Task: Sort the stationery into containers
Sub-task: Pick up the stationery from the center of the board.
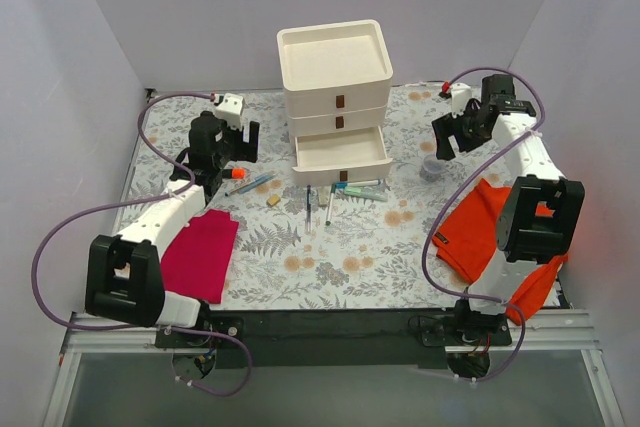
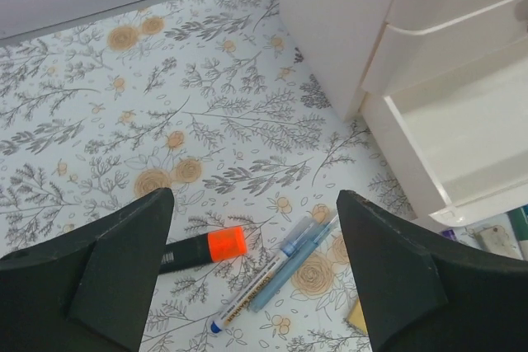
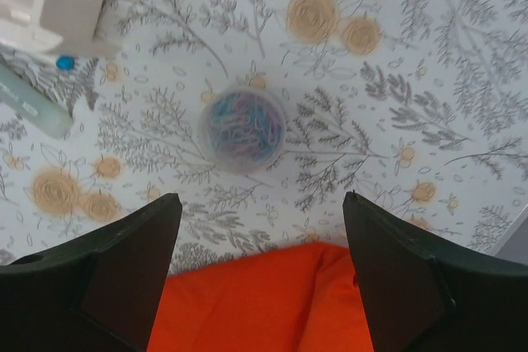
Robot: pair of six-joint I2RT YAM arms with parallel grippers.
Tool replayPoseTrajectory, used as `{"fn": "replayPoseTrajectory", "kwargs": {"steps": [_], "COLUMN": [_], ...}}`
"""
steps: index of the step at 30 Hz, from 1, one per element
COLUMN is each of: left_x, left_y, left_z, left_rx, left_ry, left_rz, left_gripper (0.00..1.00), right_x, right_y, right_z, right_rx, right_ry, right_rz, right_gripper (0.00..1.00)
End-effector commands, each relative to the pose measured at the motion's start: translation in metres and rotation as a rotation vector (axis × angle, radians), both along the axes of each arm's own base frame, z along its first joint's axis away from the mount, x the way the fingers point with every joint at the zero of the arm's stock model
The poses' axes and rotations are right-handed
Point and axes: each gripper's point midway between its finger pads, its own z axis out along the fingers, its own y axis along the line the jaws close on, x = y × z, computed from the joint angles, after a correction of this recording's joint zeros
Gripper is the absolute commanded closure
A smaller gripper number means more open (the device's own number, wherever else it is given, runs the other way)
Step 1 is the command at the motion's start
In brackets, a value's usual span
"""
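Observation:
The cream-white stacked drawers (image 1: pixel 336 107) stand at the back centre with a shallow tray (image 1: pixel 335 55) on top. The lowest drawer (image 1: pixel 342 154) is pulled open and shows in the left wrist view (image 2: pixel 470 133). Pens lie in front: an orange-capped marker (image 2: pixel 224 245), a white pen (image 2: pixel 247 293), a blue pen (image 2: pixel 304 255), a tan block (image 2: pixel 360 316), a dark pen (image 1: pixel 309 207) and a teal pen (image 1: pixel 330 204). My left gripper (image 2: pixel 254 195) is open and empty above the marker and pens. My right gripper (image 3: pixel 260 197) is open and empty, right of the drawers.
A small clear cup of paper clips (image 3: pixel 242 131) sits under my right gripper, next to an orange cloth (image 3: pixel 264 302). A magenta cloth (image 1: pixel 200 255) lies front left. More pens (image 1: pixel 360 187) lie below the open drawer. Grey walls enclose the flowered mat (image 1: pixel 400 237).

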Motion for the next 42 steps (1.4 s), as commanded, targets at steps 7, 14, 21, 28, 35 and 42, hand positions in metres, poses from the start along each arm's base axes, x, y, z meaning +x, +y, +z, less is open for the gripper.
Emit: {"fn": "replayPoseTrajectory", "kwargs": {"steps": [7,14,21,28,35,42], "left_x": [0.014,0.021,0.023,0.027,0.029,0.031], "left_y": [0.027,0.029,0.030,0.032,0.034,0.034], "left_z": [-0.004,-0.002,-0.008,-0.008,-0.010,-0.011], "left_rx": [0.053,0.091,0.098,0.112,0.118,0.109], "left_ry": [0.018,0.029,0.052,0.056,0.061,0.061], "left_rz": [0.138,0.142,0.147,0.161,0.172,0.177], "left_gripper": [0.18,0.18,0.18,0.18,0.18,0.18], "right_x": [0.008,0.017,0.012,0.016,0.018,0.012], "right_y": [0.018,0.010,0.017,0.023,0.032,0.027], "right_z": [-0.012,-0.040,-0.060,-0.072,-0.082,-0.088], "right_rx": [-0.008,-0.070,-0.080,-0.096,-0.135,-0.160], "right_ry": [-0.002,0.048,0.096,0.116,0.119,0.141], "right_rz": [0.251,0.299,0.331,0.354,0.366,0.349], "right_gripper": [0.09,0.08,0.08,0.08,0.12,0.17]}}
